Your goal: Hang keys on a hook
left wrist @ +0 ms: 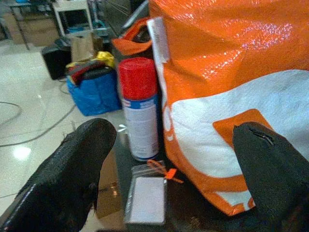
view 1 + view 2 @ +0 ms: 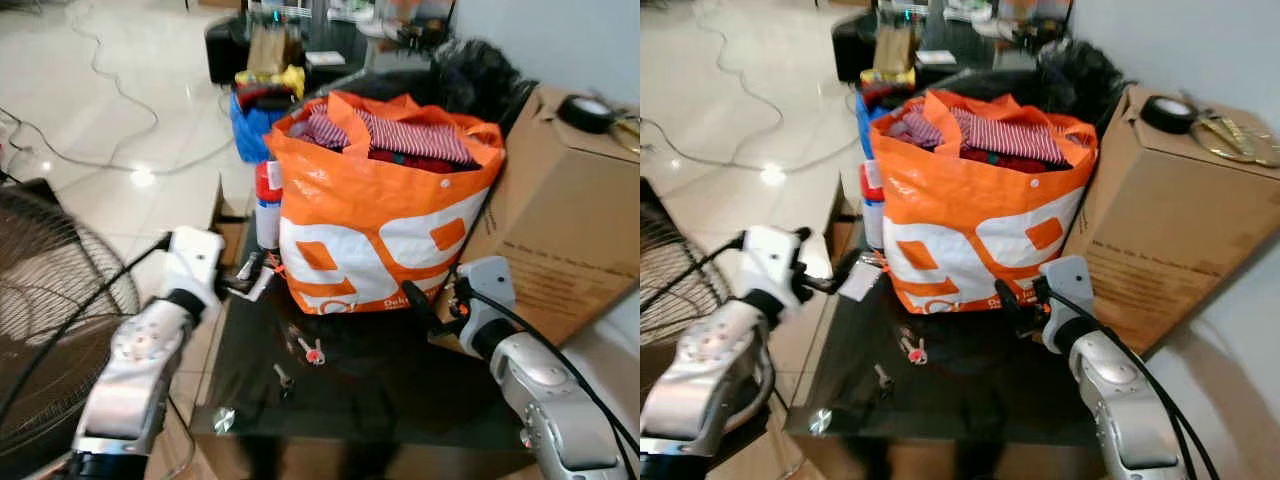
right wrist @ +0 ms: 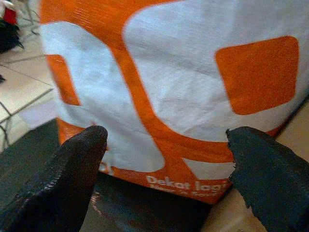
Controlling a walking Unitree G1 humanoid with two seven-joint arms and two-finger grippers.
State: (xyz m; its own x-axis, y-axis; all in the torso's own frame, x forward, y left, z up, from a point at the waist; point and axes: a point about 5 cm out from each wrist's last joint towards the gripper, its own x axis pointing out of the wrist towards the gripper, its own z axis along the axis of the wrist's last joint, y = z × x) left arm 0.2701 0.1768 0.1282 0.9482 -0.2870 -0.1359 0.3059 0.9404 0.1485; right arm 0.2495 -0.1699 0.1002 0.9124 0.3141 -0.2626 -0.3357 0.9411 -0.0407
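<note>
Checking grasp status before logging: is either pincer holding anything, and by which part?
Nothing is held. The left pincer and right pincer are both open, facing the orange-and-white woven bag.

Two silver, rounded metal arms. The left arm [image 2: 140,360] has small red dots on its casing and a white wrist block. The right arm [image 2: 545,390] carries a black cable. Each ends in matte black, rough-textured fingers [image 1: 72,179].

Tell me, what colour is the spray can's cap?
Red, on the spray can; clearest in the left wrist view.
</note>
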